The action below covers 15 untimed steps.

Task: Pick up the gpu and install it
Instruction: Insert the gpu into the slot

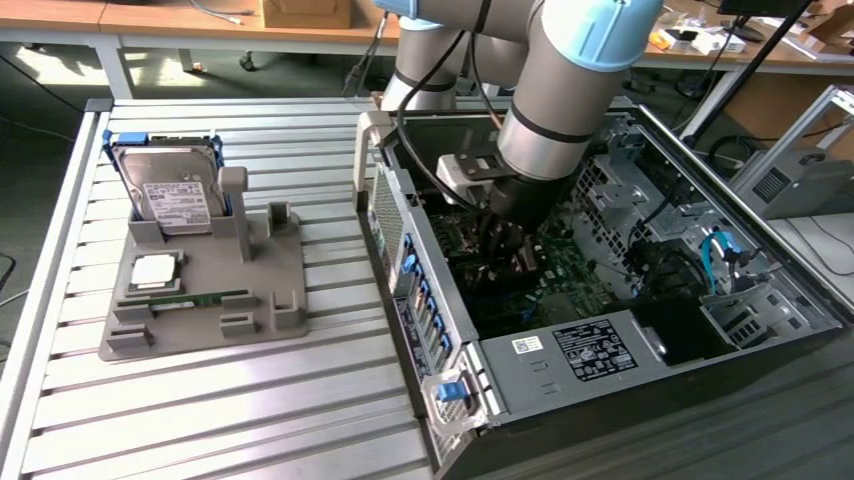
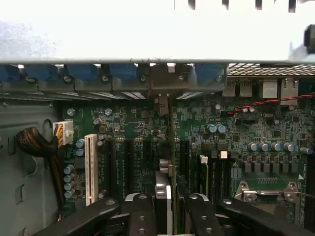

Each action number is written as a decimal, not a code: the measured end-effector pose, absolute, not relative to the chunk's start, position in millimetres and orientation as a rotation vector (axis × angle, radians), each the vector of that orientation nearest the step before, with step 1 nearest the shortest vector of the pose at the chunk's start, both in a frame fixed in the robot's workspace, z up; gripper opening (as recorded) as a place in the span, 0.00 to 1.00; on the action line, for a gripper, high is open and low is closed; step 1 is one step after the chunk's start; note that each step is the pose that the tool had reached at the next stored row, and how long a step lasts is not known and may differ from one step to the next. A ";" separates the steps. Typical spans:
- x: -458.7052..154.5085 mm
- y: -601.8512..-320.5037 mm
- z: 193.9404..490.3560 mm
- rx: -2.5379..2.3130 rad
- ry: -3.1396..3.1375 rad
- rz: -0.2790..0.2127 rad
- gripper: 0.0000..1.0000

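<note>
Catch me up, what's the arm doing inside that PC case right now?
The arm has its gripper down inside the open computer case, shut on the gpu, which it holds edge-on above the motherboard. The card lines up with the expansion slots, its bracket end towards the rear slot covers, but whether it is seated cannot be told. On the table in the exterior view's left, the grey holder has the hard drive and memory stick in it.
</note>
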<state>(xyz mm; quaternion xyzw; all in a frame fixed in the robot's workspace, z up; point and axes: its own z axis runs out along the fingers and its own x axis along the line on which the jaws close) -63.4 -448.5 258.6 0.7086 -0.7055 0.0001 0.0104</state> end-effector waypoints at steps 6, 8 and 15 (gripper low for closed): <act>-63.4 -448.8 260.8 2.212 -2.203 -0.001 0.27; -63.4 -449.1 260.8 2.212 -2.203 -0.002 0.27; -63.4 -449.2 260.8 2.153 -2.262 -0.003 0.27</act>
